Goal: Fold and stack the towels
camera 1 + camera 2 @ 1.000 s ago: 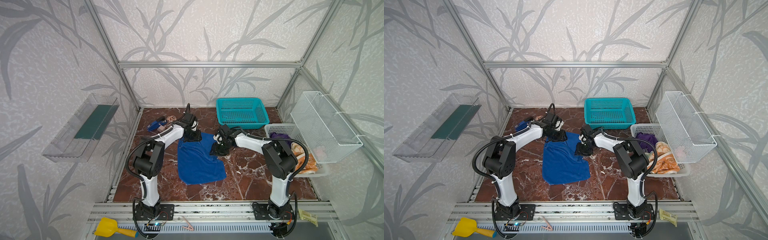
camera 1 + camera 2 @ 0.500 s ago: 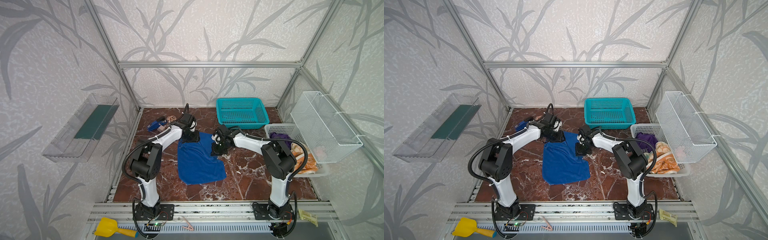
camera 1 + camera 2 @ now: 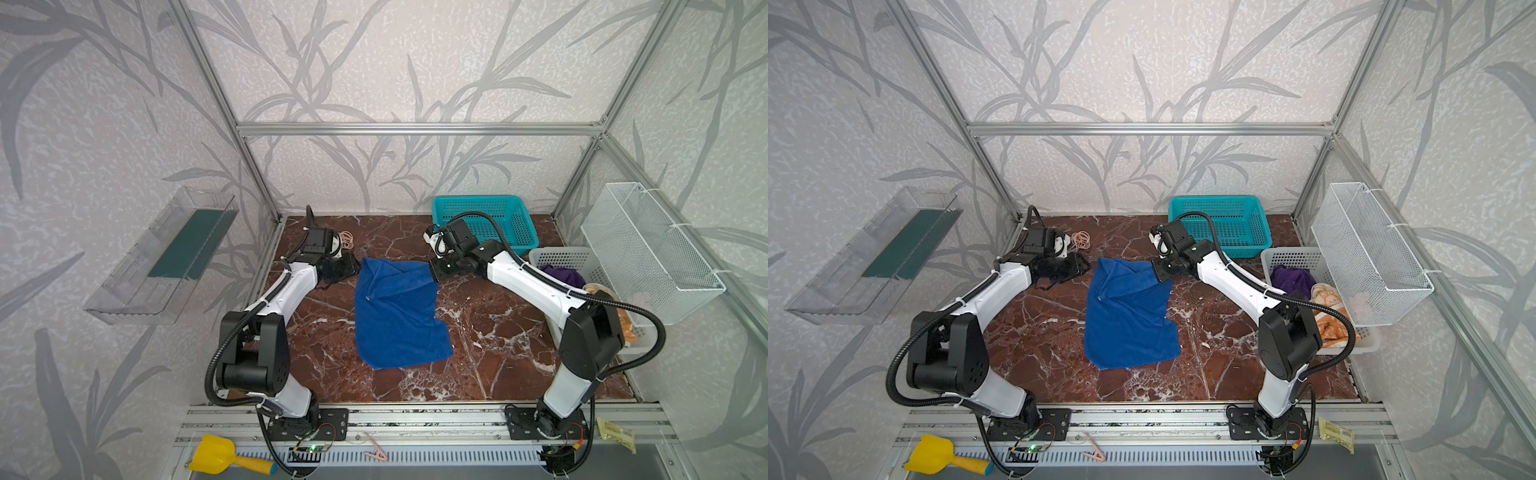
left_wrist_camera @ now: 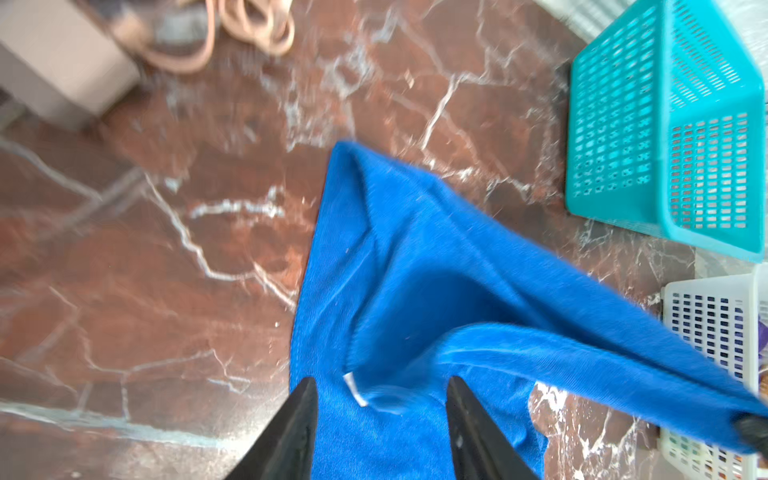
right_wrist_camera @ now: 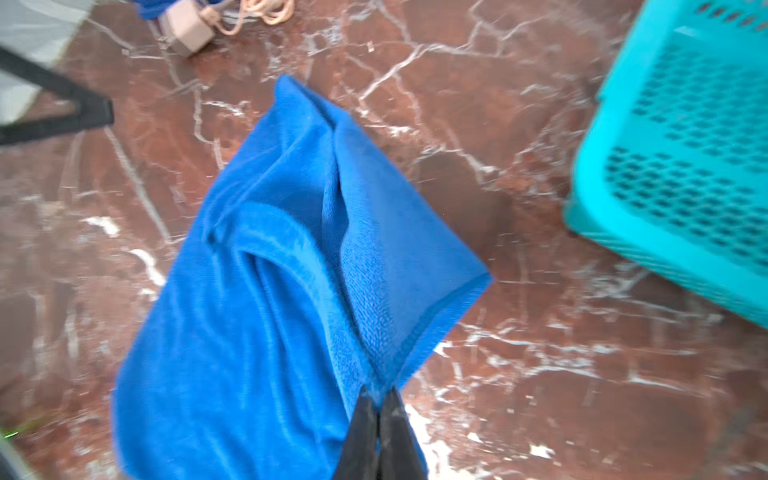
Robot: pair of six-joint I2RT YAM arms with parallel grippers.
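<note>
Blue towel (image 3: pixel 395 316), soft looped terry, corner pinched between right fingers (image 5: pixel 359 440)

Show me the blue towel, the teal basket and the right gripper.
blue towel (image 3: pixel 395 316): a top view, middle of its flat part.
teal basket (image 3: pixel 515 224): a top view, bare mesh floor.
right gripper (image 5: pixel 377 395): right wrist view, between its shut fingertips.

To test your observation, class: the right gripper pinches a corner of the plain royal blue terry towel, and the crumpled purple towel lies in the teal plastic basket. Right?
No: both top views show the crumpled purple towel in the white plastic basket, not the teal plastic basket. The right gripper pinches a corner of the plain royal blue terry towel.
</note>
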